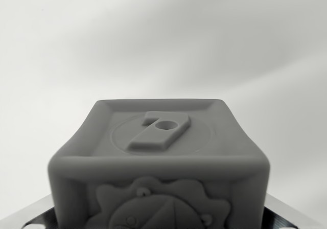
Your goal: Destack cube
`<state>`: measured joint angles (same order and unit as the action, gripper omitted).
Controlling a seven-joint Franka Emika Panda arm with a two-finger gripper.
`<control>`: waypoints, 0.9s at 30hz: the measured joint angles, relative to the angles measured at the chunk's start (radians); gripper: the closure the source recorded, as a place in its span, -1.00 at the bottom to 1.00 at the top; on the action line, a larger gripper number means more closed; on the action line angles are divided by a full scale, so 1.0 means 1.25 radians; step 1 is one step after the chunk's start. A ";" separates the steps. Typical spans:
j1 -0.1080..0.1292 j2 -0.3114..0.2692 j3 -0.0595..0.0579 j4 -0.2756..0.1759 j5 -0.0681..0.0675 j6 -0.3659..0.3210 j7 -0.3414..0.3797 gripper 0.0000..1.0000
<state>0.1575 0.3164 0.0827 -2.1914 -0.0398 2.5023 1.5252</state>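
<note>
Nearest, the pincer (158, 224) has a ridged finger (36, 220) against each side of a grey cube (158, 157), apparently gripping it. Beyond lies only blurred pale background (163, 35). Best lifted straight and steadily; any lower cube is hidden.

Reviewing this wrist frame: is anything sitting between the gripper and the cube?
Nothing visible does. The grey cube fills the lower middle of the wrist view, its raised-figure face turned upward, with dark gripper fingers showing at both bottom corners beside it. Whether they touch it cannot be told. Behind is plain pale background.
</note>
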 joint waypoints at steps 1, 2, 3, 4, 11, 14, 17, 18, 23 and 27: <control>-0.002 0.002 0.000 0.001 0.000 0.001 -0.006 1.00; -0.003 0.003 -0.001 0.002 0.000 0.001 -0.010 1.00; -0.006 0.005 -0.001 0.003 0.000 0.002 -0.017 1.00; -0.009 0.007 -0.001 0.004 0.000 0.004 -0.026 1.00; -0.025 0.022 -0.003 0.013 -0.002 0.009 -0.070 1.00; -0.029 0.026 -0.003 0.016 -0.002 0.010 -0.086 1.00; -0.035 0.031 -0.004 0.020 -0.002 0.012 -0.104 1.00; -0.038 0.034 -0.004 0.022 -0.002 0.013 -0.111 1.00; -0.048 0.045 -0.006 0.029 -0.003 0.016 -0.142 1.00; -0.056 0.052 -0.006 0.035 -0.003 0.018 -0.164 1.00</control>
<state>0.0878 0.3812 0.0747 -2.1480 -0.0437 2.5250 1.3202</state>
